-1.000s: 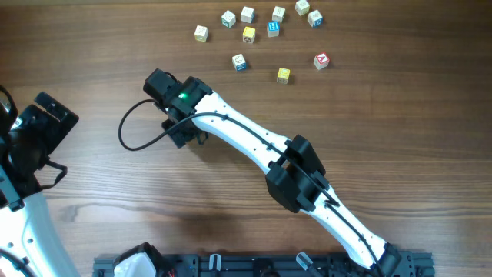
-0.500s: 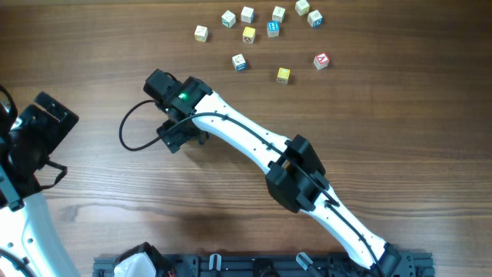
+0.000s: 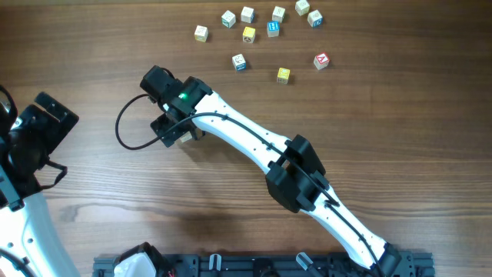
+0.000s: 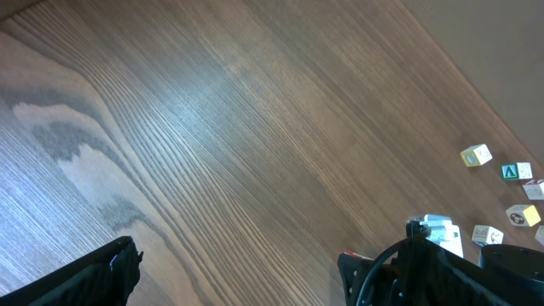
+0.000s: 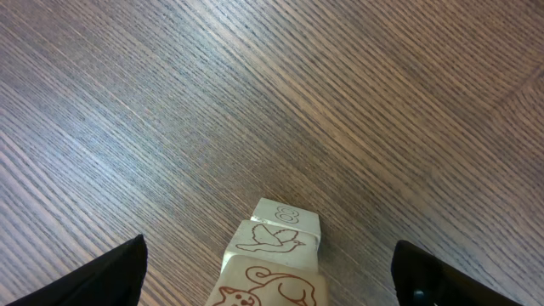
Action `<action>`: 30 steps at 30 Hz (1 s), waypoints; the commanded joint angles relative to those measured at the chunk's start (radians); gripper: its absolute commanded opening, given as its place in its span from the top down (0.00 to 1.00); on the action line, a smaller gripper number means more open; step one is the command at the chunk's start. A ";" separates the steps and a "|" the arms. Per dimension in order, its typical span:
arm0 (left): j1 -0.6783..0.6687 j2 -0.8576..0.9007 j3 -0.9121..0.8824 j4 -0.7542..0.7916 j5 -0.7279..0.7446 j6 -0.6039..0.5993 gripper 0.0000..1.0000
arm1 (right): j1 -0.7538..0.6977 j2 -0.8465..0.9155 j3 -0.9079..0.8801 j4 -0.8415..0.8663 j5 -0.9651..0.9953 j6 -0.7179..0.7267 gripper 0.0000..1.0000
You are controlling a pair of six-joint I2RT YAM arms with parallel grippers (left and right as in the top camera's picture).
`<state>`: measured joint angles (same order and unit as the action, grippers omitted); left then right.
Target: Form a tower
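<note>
The tower [image 5: 274, 253] is a stack of three pale cubes in the right wrist view. The lowest shows an "8", the middle one a bird, the top one a cat. My right gripper [image 5: 272, 270] stands open around it, with one black finger [image 5: 119, 270] far to each side and neither touching it. From overhead the right gripper [image 3: 175, 128] covers the tower at the table's left centre. My left gripper [image 3: 46, 123] is open and empty near the left edge, well away from the stack.
Several loose letter cubes [image 3: 247, 34] lie scattered at the far side, with a red-and-white "A" cube [image 3: 321, 61] and a yellow cube [image 3: 283, 75] nearest. The right arm [image 3: 300, 173] crosses the table diagonally. A black cable [image 3: 127, 135] loops beside its wrist.
The right gripper has opened and let go of the top cube, which now rests on the stack. Its wrist shifted slightly up and left. The left arm has not moved.
</note>
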<state>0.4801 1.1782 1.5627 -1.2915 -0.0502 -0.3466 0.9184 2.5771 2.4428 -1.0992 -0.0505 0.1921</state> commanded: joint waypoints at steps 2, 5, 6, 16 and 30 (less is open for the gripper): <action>0.007 -0.002 0.008 -0.001 0.012 -0.006 0.00 | 0.003 0.018 -0.003 0.002 0.017 -0.010 0.14; 0.007 -0.002 0.008 -0.001 0.012 -0.006 0.00 | 0.003 0.018 -0.003 0.003 0.017 -0.009 0.13; 0.007 -0.002 0.008 -0.001 0.012 -0.006 0.00 | 0.003 0.018 -0.003 0.000 0.017 -0.009 0.10; 0.007 -0.002 0.008 -0.001 0.012 -0.006 0.00 | -0.003 0.024 -0.014 -0.034 0.027 -0.008 0.09; 0.007 -0.002 0.008 0.000 0.012 -0.006 0.00 | -0.002 0.024 -0.115 0.033 0.005 -0.008 0.37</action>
<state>0.4801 1.1782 1.5627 -1.2915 -0.0502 -0.3466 0.9184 2.5793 2.3379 -1.0668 -0.0441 0.1848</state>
